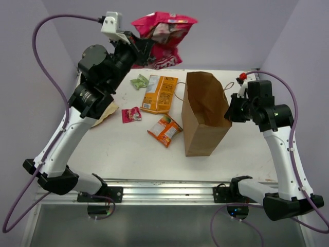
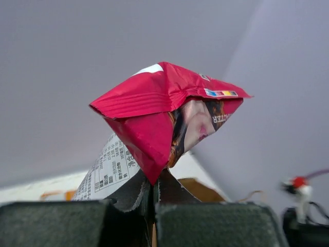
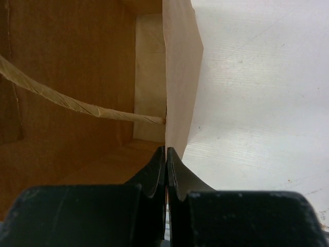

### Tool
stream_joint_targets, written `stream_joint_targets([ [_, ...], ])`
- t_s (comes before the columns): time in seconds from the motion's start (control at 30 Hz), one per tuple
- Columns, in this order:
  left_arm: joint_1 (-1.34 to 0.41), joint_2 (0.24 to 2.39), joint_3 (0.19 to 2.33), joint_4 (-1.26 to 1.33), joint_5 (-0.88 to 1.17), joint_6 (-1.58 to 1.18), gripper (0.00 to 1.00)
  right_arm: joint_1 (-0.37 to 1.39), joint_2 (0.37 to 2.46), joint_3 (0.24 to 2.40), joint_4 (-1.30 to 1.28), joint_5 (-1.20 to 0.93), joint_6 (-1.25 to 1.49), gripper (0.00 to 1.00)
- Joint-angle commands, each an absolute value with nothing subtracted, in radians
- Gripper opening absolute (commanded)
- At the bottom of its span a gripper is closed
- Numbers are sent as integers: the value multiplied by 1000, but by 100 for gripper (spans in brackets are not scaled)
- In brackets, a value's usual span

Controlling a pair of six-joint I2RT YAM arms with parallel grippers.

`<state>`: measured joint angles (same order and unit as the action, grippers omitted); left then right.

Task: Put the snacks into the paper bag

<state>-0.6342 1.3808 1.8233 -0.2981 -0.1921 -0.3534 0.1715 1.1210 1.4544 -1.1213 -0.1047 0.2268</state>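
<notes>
Now, with your left gripper [image 1: 139, 49] clenched on the magenta-red snack bag [image 1: 165, 35] high at the far left, carry it right until it hangs over the paper bag [image 1: 203, 121], whose right rim your right gripper [image 1: 230, 112] pinches open.

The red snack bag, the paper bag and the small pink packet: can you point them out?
red snack bag [image 1: 163, 36]: overhead view, crumpled middle.
paper bag [image 1: 203, 139]: overhead view, near outer wall.
small pink packet [image 1: 131, 114]: overhead view, its middle.
</notes>
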Motion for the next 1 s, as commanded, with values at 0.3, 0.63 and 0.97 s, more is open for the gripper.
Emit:
stream_joint_targets([
  [0.3,-839,1641,1912,35,259,-376,0,173,1109,1444,-1078,-135,229,0],
  [0.63,-881,1597,1666,71,278,-328,22,173,1111,1413,-1066,-149,222,0],
  [0.97,-884,1500,1893,3,-165,-181,100,173,1127,1416,-1066,-152,219,0],
])
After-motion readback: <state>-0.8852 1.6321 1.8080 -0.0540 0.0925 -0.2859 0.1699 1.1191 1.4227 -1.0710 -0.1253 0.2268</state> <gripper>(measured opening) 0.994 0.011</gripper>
